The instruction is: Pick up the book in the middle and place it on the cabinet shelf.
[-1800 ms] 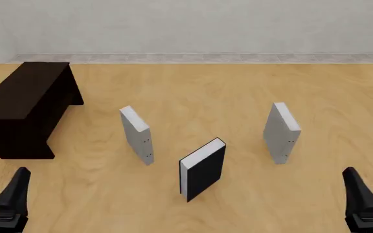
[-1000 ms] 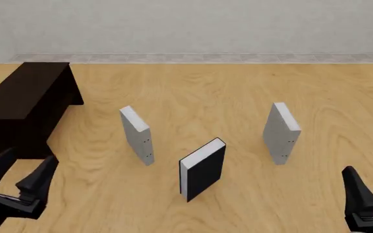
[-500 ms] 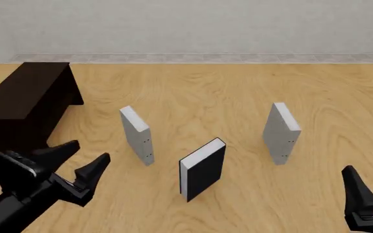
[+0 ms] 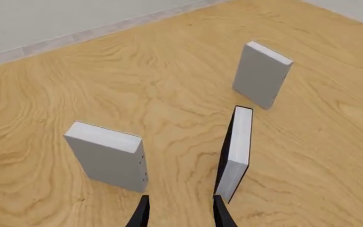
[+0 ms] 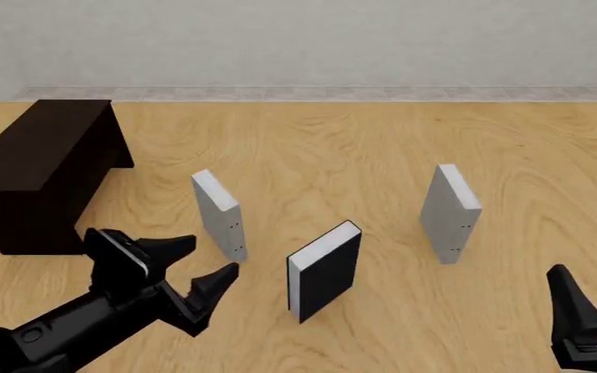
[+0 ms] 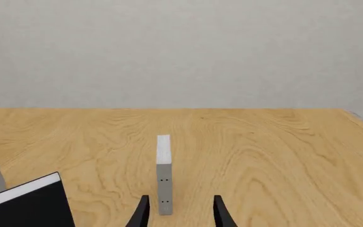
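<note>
The black book (image 5: 325,270) stands up on the desk (image 5: 382,140), and every place here is told from it. One grey book (image 5: 218,215) stands to its left and a bit farther back, another grey book (image 5: 450,211) to its right. Bare wood lies between all three. The dark cabinet (image 5: 40,167) sits far left by the desk edge. The left end effector (image 5: 195,272) is spread, just left of the black book, not touching. The right end effector (image 5: 589,311) is spread too, low on the right.
</note>
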`<action>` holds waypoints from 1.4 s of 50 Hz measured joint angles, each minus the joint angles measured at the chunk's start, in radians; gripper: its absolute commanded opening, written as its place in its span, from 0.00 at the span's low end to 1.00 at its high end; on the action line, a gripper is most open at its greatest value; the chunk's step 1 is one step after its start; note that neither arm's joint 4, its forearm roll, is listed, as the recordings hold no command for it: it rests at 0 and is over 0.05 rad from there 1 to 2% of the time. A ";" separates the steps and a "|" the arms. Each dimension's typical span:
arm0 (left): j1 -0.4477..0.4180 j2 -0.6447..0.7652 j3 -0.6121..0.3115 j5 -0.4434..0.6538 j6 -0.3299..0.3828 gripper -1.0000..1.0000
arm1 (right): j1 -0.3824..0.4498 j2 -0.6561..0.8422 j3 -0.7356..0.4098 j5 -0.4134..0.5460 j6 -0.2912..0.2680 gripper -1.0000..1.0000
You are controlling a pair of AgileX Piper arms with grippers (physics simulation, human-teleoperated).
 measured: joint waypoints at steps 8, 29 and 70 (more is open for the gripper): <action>-0.040 0.055 -0.022 -0.019 -0.007 1.00 | 0.000 0.003 0.000 -0.003 0.000 1.00; -0.131 0.167 -0.053 -0.071 0.008 1.00 | 0.000 0.009 0.001 -0.010 0.000 1.00; -0.168 0.434 -0.179 -0.140 0.073 1.00 | 0.000 0.013 0.001 -0.014 0.000 1.00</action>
